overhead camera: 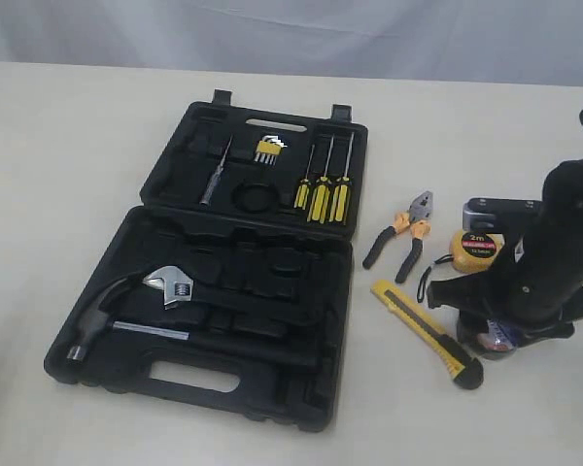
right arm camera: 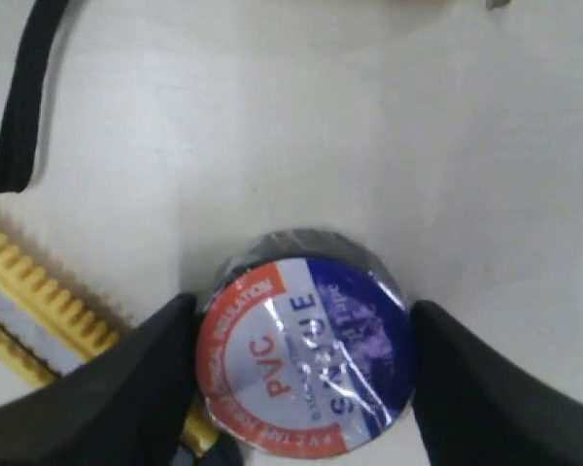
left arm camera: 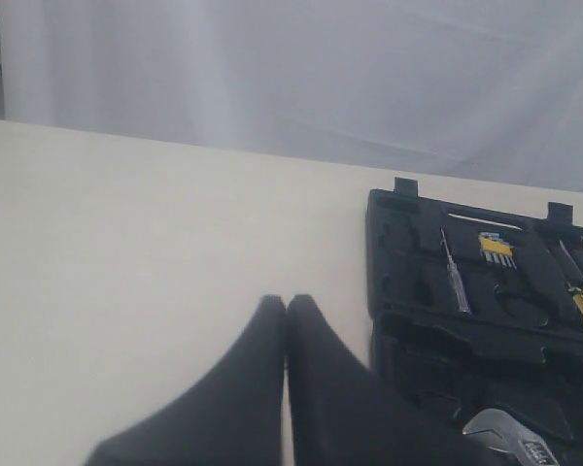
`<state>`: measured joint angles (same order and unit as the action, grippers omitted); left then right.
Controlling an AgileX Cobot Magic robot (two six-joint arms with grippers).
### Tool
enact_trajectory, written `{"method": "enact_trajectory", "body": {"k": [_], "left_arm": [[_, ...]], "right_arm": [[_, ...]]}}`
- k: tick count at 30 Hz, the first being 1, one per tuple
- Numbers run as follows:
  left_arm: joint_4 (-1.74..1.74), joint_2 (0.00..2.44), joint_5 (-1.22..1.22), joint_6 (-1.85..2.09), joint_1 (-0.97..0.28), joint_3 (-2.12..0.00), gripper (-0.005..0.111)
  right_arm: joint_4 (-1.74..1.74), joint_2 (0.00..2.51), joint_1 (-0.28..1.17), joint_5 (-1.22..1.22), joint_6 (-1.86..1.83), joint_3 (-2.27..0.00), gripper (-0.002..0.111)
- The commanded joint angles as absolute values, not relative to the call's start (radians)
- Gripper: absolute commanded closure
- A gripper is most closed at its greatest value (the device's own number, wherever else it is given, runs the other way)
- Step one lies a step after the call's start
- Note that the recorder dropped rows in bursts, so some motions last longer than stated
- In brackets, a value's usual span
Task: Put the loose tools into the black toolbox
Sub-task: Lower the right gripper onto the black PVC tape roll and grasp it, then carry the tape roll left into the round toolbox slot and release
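Right hand [right arm camera: 304,325] astride black tape roll [right arm camera: 306,364]

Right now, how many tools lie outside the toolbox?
4: pliers nearest the toolbox, tape measure beside them, utility knife in front, tape roll inside the right gripper. Arm may hide more.

The toolbox [overhead camera: 262,267] lies left on the desk [overhead camera: 68,136] — hammer [overhead camera: 97,320] and wrench [overhead camera: 170,284] in its near half, screwdrivers [overhead camera: 321,197] in the far. Right of it pliers [overhead camera: 405,236], then tape measure [overhead camera: 474,249]; before them the utility knife [overhead camera: 423,333], tape roll [right arm camera: 306,354] beside its near end.
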<state>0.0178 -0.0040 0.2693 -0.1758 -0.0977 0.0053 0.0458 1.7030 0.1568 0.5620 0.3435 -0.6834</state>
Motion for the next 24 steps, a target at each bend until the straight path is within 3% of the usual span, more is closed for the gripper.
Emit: {"method": "enact_trajectory", "body": {"k": [1,3,11,17,24], "left_arm": [[0.015,0.0,0.269,-0.175,-0.103,0.0,0.107],[0.015,0.0,0.269,-0.175,-0.103,0.0,0.107],[0.015,0.0,0.269,-0.175,-0.103,0.0,0.107],[0.015,0.0,0.269,-0.175,-0.103,0.0,0.107],[0.02,0.0,0.269,-0.175,-0.103,0.0,0.107]], "right_arm": [[0.051,1.692,0.149,0.608,0.344,-0.689,0.098],[0.051,1.676,0.149,0.66,0.34,-0.711,0.108],[0.042,1.527,0.208,0.949,0.245,-0.883,0.109],[0.042,1.443,0.369,1.079,0.25,-1.06,0.109],[0.042,1.514,0.521,1.13,0.291,-1.293,0.109]]}}
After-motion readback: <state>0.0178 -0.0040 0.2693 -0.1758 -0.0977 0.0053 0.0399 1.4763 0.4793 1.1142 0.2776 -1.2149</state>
